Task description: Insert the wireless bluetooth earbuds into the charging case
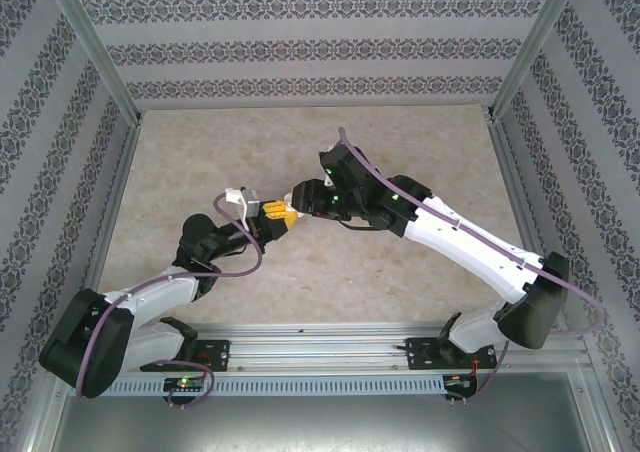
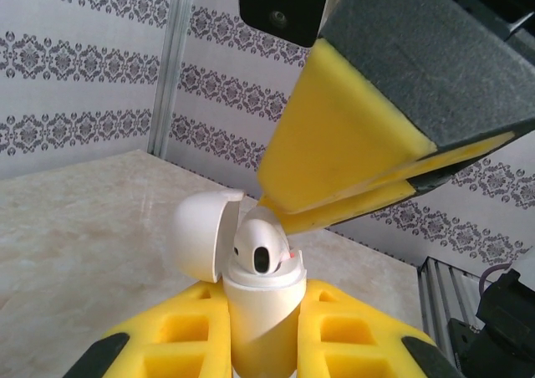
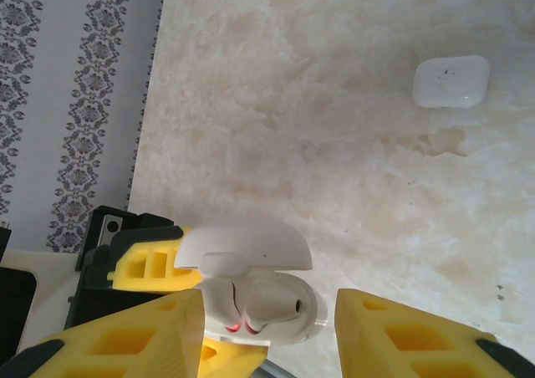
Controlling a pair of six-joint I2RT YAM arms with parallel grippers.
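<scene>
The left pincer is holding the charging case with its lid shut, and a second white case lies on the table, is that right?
Not quite: the lid is open. The left wrist view shows the charging case in the left pincer with its lid swung back and an earbud seated inside. The second white case does lie on the table.

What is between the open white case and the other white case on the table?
Bare tabletop, seen in the right wrist view; the open case holds earbuds, the second case lies shut.

Overhead far; both wrists close, sharing open case [image 2: 261,311].
</scene>
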